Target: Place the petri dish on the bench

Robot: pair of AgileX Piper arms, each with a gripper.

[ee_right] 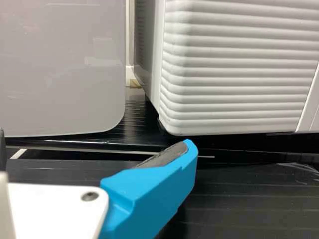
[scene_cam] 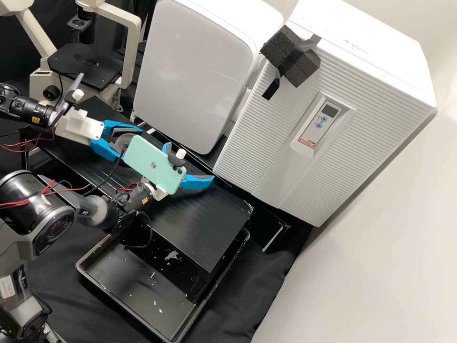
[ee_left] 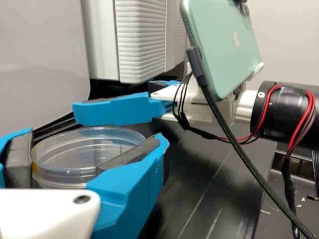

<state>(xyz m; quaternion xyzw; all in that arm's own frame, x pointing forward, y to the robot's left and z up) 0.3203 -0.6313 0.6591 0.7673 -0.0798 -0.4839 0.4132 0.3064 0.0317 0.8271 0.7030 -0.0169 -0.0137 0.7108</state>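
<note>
In the high view, my left gripper (scene_cam: pixel 131 142) is at the upper left over the black bench, shut on the clear petri dish (scene_cam: pixel 124 140). A green phone partly covers this spot. The left wrist view has the round, lidded petri dish (ee_left: pixel 84 157) level between the dark pads of my left gripper (ee_left: pixel 92 143). Whether its base touches the bench (scene_cam: pixel 200 224) cannot be told. Close beside it, nearer the bench's middle, my right gripper (scene_cam: pixel 189 162) stands open and holds nothing. In the right wrist view, my right gripper (ee_right: pixel 94 147) has its fingers wide apart.
A white ribbed machine (scene_cam: pixel 285 124) and a grey-fronted one (scene_cam: pixel 195 71) stand along the bench's far side. A microscope (scene_cam: pixel 88 64) is at the back left. A black tray (scene_cam: pixel 128 297) with white scraps lies below the bench's near edge. A cable hangs from the green phone (scene_cam: pixel 154 164).
</note>
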